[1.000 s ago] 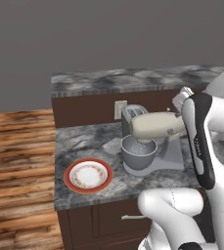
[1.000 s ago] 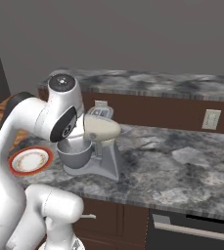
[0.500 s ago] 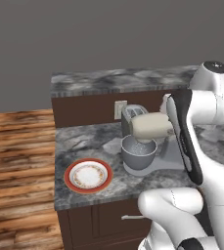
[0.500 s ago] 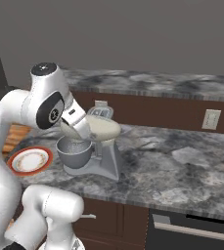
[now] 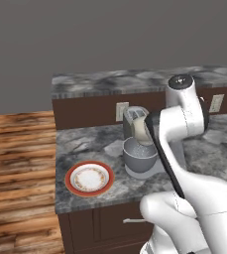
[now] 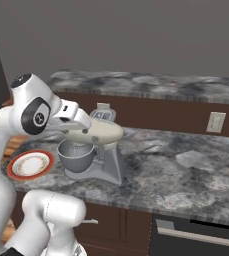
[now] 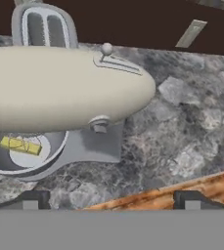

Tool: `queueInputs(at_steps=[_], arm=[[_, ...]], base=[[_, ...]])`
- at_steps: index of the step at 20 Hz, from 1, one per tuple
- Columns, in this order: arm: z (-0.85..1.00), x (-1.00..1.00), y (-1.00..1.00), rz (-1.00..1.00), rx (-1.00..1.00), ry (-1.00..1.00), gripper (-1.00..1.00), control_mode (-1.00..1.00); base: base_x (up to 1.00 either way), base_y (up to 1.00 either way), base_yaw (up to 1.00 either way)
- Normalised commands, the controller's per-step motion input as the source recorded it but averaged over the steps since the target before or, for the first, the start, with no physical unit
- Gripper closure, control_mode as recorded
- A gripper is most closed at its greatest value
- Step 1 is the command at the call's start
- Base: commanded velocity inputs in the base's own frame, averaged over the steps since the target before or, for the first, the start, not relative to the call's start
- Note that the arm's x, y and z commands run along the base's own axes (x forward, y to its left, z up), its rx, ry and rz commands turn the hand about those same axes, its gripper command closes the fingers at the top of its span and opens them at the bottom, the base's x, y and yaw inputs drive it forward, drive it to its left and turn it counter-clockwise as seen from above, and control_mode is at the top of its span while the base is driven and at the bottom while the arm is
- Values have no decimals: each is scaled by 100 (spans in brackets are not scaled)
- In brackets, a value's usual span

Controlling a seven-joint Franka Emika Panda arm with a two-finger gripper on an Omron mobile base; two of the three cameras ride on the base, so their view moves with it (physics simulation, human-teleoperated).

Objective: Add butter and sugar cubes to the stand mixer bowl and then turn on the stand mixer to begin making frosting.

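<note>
The stand mixer (image 7: pixel 59 88) has its cream head lowered over the grey metal bowl (image 7: pixel 55 158). A small yellow butter stick (image 7: pixel 20 145) lies inside the bowl, on its pale bottom. I cannot make out sugar cubes. A small round knob on a lever (image 7: pixel 106 48) sticks out of the head's far side. My gripper (image 7: pixel 111 202) hovers above and beside the mixer head, open and holding nothing. From the base cameras the mixer (image 6: pixel 93 132) and bowl (image 6: pixel 76 155) stand near the counter's front, with my forearm across the mixer (image 5: pixel 142 130).
A red-rimmed plate (image 5: pixel 89 178) lies left of the mixer near the counter edge. A silver two-slot toaster (image 7: pixel 45 24) stands right behind the mixer. Wall outlets (image 6: pixel 216 121) sit on the brown backsplash. The grey stone counter (image 6: pixel 186 175) stretches right; wooden floor (image 5: pixel 16 149) lies to the left.
My arm has swung to the left and the hand moved in over the mixer head. Mixer, bowl and plate have stayed put.
</note>
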Motion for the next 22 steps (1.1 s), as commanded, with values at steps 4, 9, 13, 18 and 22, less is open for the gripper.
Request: queueInputs(at_steps=[4, 9, 13, 18, 22], arm=[[-41, 32, -9, 37, -29, 20, -100, -100], [-29, 26, -2, 29, -28, 15, -100, -100], [-19, 21, -12, 19, -18, 6, -100, -100], [-28, 11, -20, 13, -9, 0, -100, -100], [-31, 13, -9, 11, 0, -5, -100, -100]], base=[[0, 0, 0], [0, 0, 0], [0, 0, 0], [0, 0, 0], [0, 0, 0]])
